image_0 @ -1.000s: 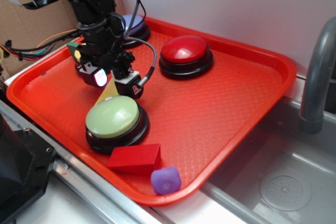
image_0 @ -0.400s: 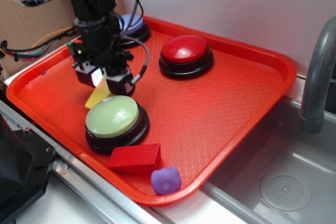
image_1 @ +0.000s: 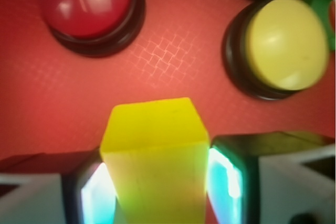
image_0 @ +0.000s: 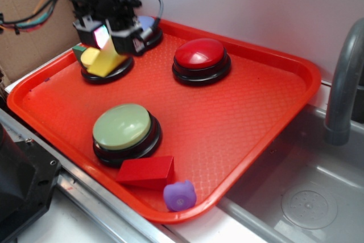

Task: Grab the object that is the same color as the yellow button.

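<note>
While your gripper (image_0: 111, 37) hangs above the far-left corner of the red tray (image_0: 239, 123), its fingers are clamped on the yellow wedge block (image_1: 155, 161), which you hold off the tray, just in front of the yellow button (image_1: 281, 43).

No readable text or labels anywhere.

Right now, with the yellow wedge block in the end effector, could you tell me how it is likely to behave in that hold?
The yellow wedge block looks solid and stiff, so it should not deform between the fingers. Its smooth, sloping faces could let it slip or pivot if the squeeze is light. It appears small beside the yellow button, so it is probably light.
</note>
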Motion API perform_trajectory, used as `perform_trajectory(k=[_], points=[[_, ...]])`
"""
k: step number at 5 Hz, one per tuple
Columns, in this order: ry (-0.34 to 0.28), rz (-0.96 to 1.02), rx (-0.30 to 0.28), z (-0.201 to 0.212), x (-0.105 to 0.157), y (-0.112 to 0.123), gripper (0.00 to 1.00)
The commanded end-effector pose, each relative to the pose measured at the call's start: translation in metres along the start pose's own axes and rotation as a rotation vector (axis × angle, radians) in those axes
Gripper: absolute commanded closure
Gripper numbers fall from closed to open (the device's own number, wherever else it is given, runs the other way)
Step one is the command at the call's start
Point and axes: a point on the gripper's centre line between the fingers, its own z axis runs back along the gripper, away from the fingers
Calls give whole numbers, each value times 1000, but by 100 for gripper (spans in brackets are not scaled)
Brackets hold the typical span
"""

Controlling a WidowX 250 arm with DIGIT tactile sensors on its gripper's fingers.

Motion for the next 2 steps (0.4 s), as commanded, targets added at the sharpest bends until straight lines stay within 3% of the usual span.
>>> perform_trajectory(k=[1, 2], points=[[-139, -129, 14, 59, 1, -19, 100], [-118, -131, 6, 50, 3, -16, 100]])
